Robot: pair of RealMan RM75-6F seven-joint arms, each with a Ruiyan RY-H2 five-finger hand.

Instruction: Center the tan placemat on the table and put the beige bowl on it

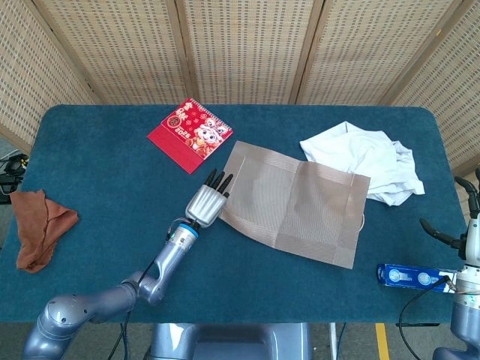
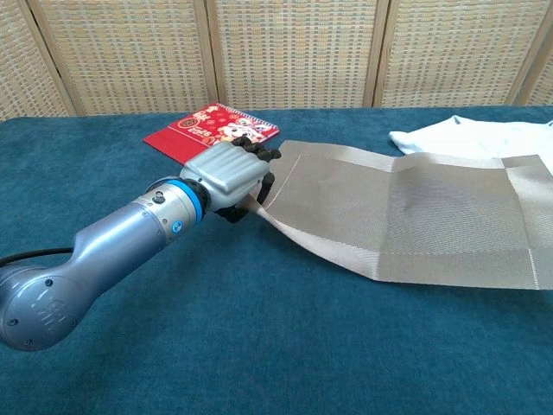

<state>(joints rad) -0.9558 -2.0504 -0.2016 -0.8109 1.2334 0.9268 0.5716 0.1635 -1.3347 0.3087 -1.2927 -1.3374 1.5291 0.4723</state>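
The tan placemat [image 1: 296, 202] lies a little right of the table's middle, skewed, with its right end by the white cloth. My left hand [image 1: 208, 202] grips the mat's near-left edge. In the chest view the left hand [image 2: 229, 177] has its dark fingers curled over that edge, and the placemat [image 2: 415, 220] is lifted slightly at that corner. My right hand [image 1: 469, 225] stands at the table's right edge with fingers apart, holding nothing. No beige bowl shows in either view.
A red booklet [image 1: 190, 134] lies behind the left hand. A crumpled white cloth [image 1: 364, 161] sits at the back right, touching the mat. A brown rag [image 1: 41, 225] is at the far left, and a blue packet [image 1: 412, 276] lies near the right hand.
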